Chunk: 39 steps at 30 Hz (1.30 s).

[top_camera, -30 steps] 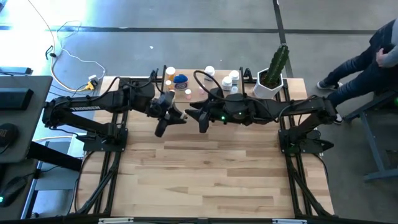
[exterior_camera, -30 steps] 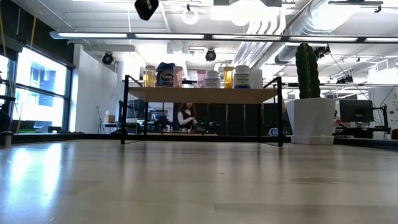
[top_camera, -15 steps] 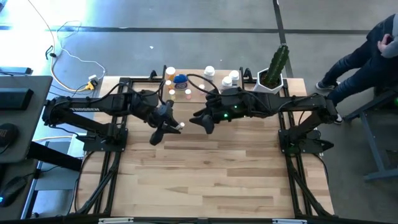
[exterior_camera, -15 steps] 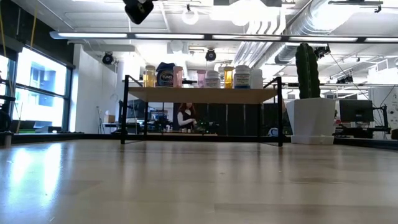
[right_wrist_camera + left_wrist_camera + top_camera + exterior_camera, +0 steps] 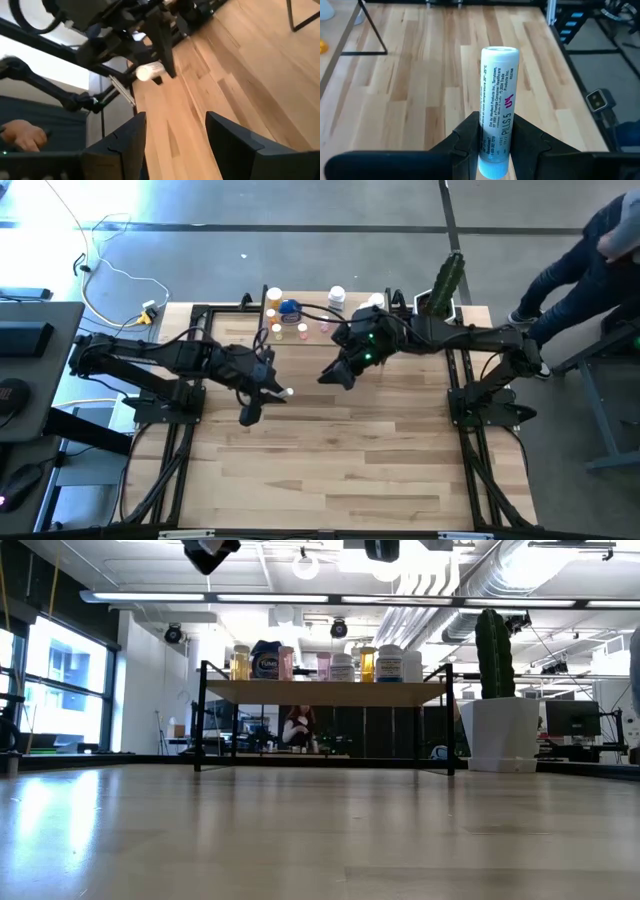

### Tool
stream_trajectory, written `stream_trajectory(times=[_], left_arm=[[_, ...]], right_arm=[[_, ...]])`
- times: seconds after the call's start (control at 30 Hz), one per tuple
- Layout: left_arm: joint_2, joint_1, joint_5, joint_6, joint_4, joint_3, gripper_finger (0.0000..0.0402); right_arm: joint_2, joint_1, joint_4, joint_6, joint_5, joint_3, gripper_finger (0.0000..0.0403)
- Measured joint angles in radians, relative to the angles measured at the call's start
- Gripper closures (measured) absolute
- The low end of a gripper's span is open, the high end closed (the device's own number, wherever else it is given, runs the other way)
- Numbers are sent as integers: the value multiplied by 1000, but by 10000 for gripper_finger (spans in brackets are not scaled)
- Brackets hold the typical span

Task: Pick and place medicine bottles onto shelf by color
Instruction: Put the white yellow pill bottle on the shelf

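Observation:
My left gripper hangs above the table's middle left, shut on a slim white medicine bottle with printed text. The bottle also shows in the right wrist view. My right gripper is open and empty, in the air to the right of the left one and facing it. The shelf stands on black legs at the table's far edge. Several bottles stand on its top: orange, blue-lidded, pink and white. My left gripper pinches the white bottle between its two fingers at the end nearest the wrist. The bottle lies along the fingers, and its free end sticks out toward the table's right. It is lifted clear of the table.
A cactus in a white pot stands at the far right, beside the shelf. A person stands off the table's right far corner. Black frame rails run along both sides. Bare wood lies in front of the shelf.
My left gripper has moved toward the table's near edge and a little left, away from the shelf, still holding the white bottle. My right gripper has come down a little toward the table's near edge and shifted slightly right.

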Motion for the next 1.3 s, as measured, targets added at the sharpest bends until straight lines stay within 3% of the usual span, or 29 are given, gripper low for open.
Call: stream_trajectory(times=[0.4, 0.7, 1.0, 1.3], left_arm=[[26, -121, -122, 2, -54, 2, 326], [116, -154, -111, -120, -97, 0, 326], [190, -154, -58, -129, -103, 0, 326], [196, -153, 6, -148, -40, 0, 326]], right_arm=[[28, -76, -41, -21, -170, 0, 208], [91, -49, -4, -39, -166, 0, 208], [152, 27, 134, -52, -153, 0, 208], [194, 101, 165, -222, -69, -1, 208]])
